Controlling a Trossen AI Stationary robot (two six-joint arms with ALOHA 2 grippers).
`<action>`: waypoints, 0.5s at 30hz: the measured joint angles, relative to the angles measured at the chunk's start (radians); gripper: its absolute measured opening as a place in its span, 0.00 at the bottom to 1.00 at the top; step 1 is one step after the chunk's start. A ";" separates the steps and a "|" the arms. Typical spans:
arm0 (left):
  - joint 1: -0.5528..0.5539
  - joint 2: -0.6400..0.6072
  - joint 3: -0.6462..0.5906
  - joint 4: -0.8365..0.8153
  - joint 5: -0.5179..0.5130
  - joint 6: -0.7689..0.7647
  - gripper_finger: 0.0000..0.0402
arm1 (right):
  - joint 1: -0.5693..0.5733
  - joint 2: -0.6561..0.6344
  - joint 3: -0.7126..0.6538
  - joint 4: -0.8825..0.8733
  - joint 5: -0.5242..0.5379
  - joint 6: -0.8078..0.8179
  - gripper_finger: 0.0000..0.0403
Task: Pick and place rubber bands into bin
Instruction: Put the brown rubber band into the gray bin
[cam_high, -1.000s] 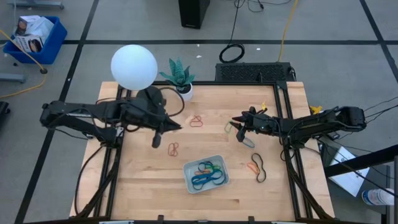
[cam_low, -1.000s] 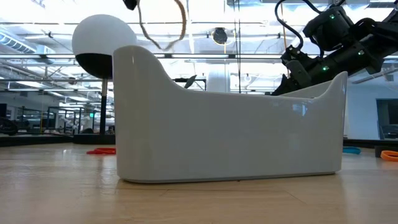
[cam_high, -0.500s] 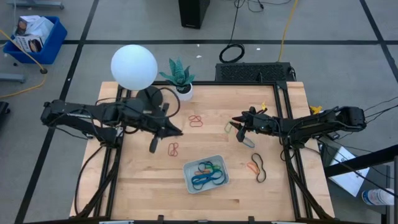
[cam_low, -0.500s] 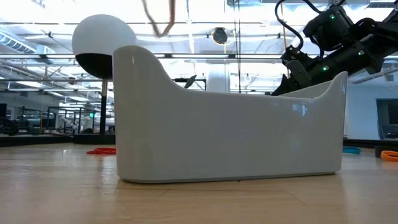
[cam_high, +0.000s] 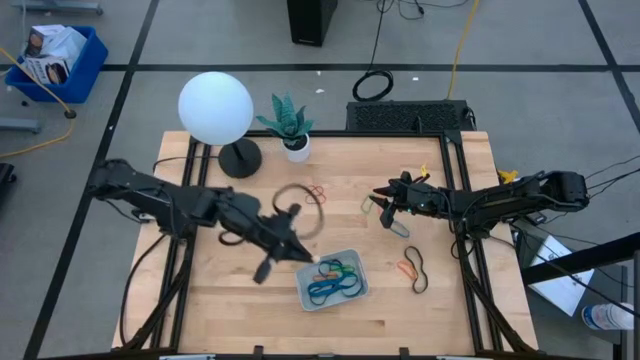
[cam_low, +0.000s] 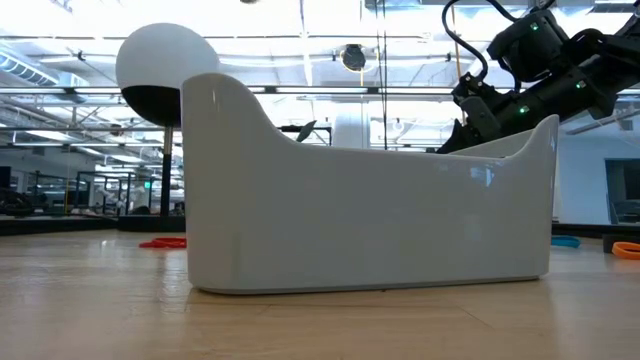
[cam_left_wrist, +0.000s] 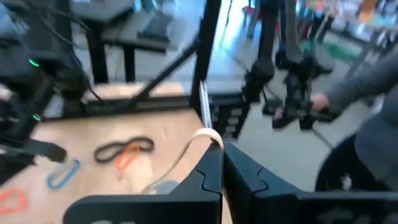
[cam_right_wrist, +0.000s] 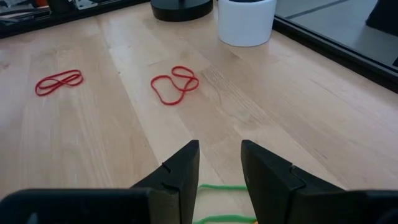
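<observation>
— Where was the band you were carrying?

— A tan rubber band (cam_high: 296, 205), thin and floppy, was pinched in my left gripper (cam_high: 300, 256), whose fingers were clamped tight on it. The loop hung in the air above the wood, just beside the far left corner of the bin (cam_high: 304, 295).

— What did the bin hold?

— It was a shallow pale grey-blue tray with rounded corners, holding a tangle of blue, green and orange bands (cam_high: 333, 277).

— And around it?

— Loose on the bare wooden table (cam_high: 230, 310) lay a red band (cam_high: 279, 238) near my left arm and another red loop (cam_high: 316, 193) farther back. A black and an orange band (cam_high: 412, 268) lay together off to the right, and a green band (cam_right_wrist: 221, 186) sat right under my right gripper (cam_high: 382, 200), whose fingers stood parted with nothing between them.

— Anything in the way?

— A white globe lamp (cam_high: 215, 107) on a black base and a small potted plant (cam_high: 287, 122) stood at the table's far edge.
</observation>
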 joint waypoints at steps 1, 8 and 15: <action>-0.010 0.031 0.042 -0.055 -0.019 0.003 0.01 | 0.000 0.000 0.000 0.000 -0.001 0.000 0.28; -0.030 0.241 0.290 -0.342 -0.063 -0.002 0.01 | 0.000 0.000 0.000 -0.035 -0.001 0.000 0.28; -0.033 0.381 0.329 -0.400 -0.054 -0.052 0.01 | 0.000 0.000 -0.004 -0.078 -0.002 0.001 0.28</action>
